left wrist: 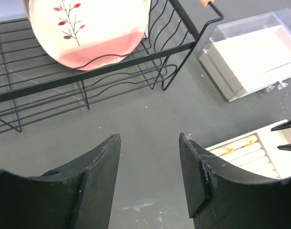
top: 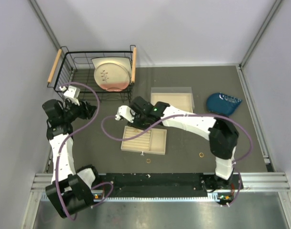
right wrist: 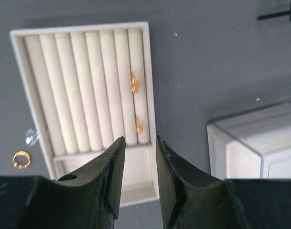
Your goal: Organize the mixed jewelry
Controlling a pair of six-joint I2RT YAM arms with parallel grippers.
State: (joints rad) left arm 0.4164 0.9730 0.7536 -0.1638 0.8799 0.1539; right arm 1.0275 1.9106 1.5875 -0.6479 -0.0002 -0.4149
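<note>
The beige ridged tray lies mid-table and also shows in the right wrist view and the left wrist view. Two gold rings sit in its outermost slot. Loose gold rings lie on the table in front of it; one shows in the right wrist view next to a small silvery piece. My right gripper hovers over the tray's end, slightly open and empty. My left gripper is open and empty over bare table.
A black wire rack holding a pink-and-cream plate stands at the back left. A clear box with a white insert sits behind the tray. A blue object lies at the right.
</note>
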